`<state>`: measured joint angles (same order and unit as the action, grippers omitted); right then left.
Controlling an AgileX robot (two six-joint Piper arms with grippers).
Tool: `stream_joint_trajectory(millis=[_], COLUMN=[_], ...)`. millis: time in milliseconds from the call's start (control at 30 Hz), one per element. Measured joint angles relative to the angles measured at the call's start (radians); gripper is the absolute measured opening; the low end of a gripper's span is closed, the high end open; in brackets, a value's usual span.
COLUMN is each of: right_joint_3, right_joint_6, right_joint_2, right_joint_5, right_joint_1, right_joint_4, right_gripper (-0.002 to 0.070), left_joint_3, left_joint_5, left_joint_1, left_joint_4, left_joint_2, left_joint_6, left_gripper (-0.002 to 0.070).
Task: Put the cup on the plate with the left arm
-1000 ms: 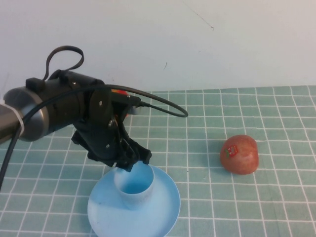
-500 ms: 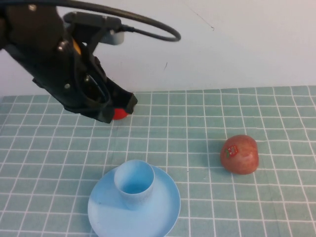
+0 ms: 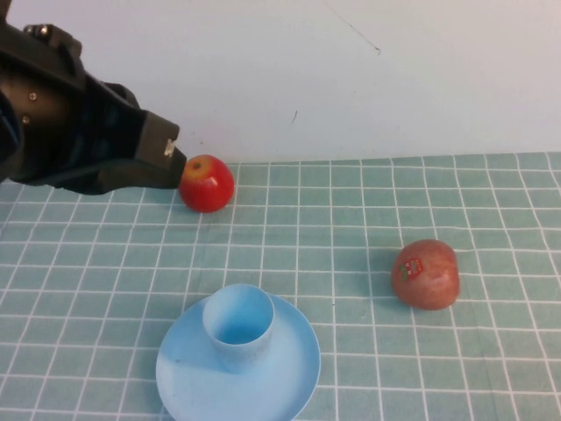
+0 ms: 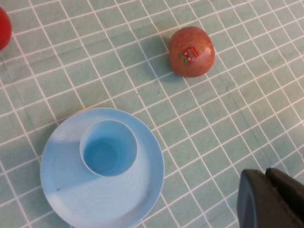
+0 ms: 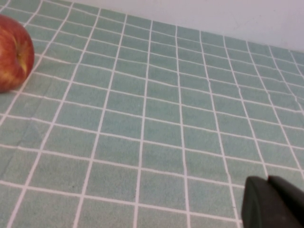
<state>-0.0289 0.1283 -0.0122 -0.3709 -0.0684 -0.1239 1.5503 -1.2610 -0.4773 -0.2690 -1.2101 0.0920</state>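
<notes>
One small light blue plastic tumbler, the cup (image 3: 238, 328), stands upright and open-topped on one round flat light blue plastic plate (image 3: 289, 373). The cup sits on the plate's far portion, inside the shallow rim, and its interior is empty. The plate rests on the green surface (image 3: 351, 237) with a white grid pattern, at the near edge of the high view.

Fruit count: two. One bright red apple with a yellowish top (image 3: 207, 183) lies near the back wall, to the left. One duller, reddish-brown apple bearing a small sticker (image 3: 425, 274) lies to the right of the plate, well apart from it.

Arm count in the high view: one. The bulky black left arm occupies the upper left, raised above the surface, and the left hand (image 3: 166, 162) ends just beside the bright red apple, well apart from the cup. Its fingers are pressed together and hold nothing.

The left wrist view looks down into the cup (image 4: 108, 147) and onto the plate (image 4: 142, 190); it shows the sticker apple (image 4: 191, 51), a sliver of the red apple (image 4: 3, 27) at the frame edge, and the closed tips of the left hand (image 4: 270, 197).

The right wrist view alone shows the right hand (image 5: 273, 202), low over the gridded surface (image 5: 156, 118), with one apple (image 5: 14, 52) at the frame edge. Its two dark fingers lie together, holding nothing. This view shows neither cup nor plate.
</notes>
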Motion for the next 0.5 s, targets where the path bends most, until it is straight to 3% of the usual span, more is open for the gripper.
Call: stream_joint_trajectory(millis=[233,500], right_joint_3=[0.000,0.000], right_joint_6=[0.000,0.000], right_joint_2=[0.000,0.000], right_joint_5=[0.000,0.000], right_joint_1=[0.000,0.002], right_joint_4=[0.000,0.000], right_gripper=[-0.0002,-0.0002], left_joint_3=[-0.040,-0.483], left_joint_5=[0.040,0.505], left_joint_1=[0.033,0.186], left_joint_4=[0.127,0.125], left_joint_2=[0.055,0.391], left_joint_6=[-0.019,-0.019], left_gripper=[0.0003,0.0003])
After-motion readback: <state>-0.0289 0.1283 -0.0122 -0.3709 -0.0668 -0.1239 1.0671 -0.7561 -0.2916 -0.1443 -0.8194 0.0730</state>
